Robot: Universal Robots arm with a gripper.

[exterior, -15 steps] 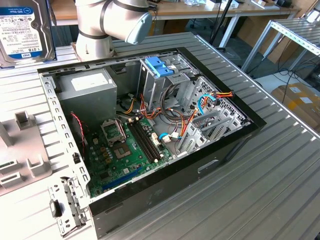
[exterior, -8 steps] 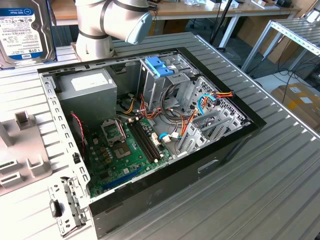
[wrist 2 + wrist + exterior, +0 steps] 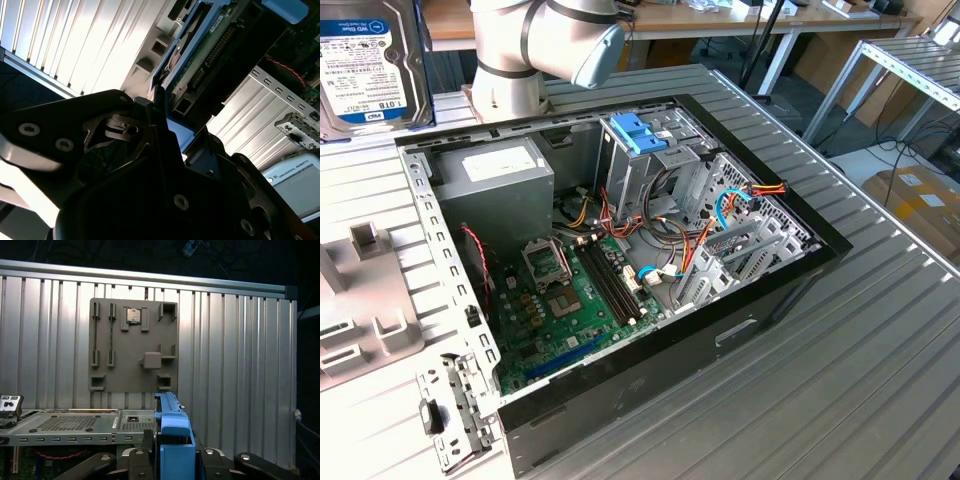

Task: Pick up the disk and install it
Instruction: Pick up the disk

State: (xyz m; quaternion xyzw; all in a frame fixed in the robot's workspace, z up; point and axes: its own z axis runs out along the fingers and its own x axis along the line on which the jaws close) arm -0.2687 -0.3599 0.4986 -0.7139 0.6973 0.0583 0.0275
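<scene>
In the exterior view the disk (image 3: 365, 60) sits at the upper left corner, label toward the camera. Below it a grey fixture plate (image 3: 360, 300) lies on the ribbed table (image 3: 880, 350), with a perforated metal bracket (image 3: 450, 415) nearer the camera. Right of these the open computer case (image 3: 790, 285) lies on its side. Inside, the grey power supply (image 3: 505, 175) is at the exterior view's left with the motherboard (image 3: 570, 300) beside it. Further right, the light-blue latch piece (image 3: 640, 130) tops the drive cage (image 3: 705, 200). The arm (image 3: 545, 40) stands behind the case.

In the first wrist view the gripper (image 3: 172, 452) is clamped on the disk, gripping it across its thickness. The second wrist view shows the disk's circuit-board underside
</scene>
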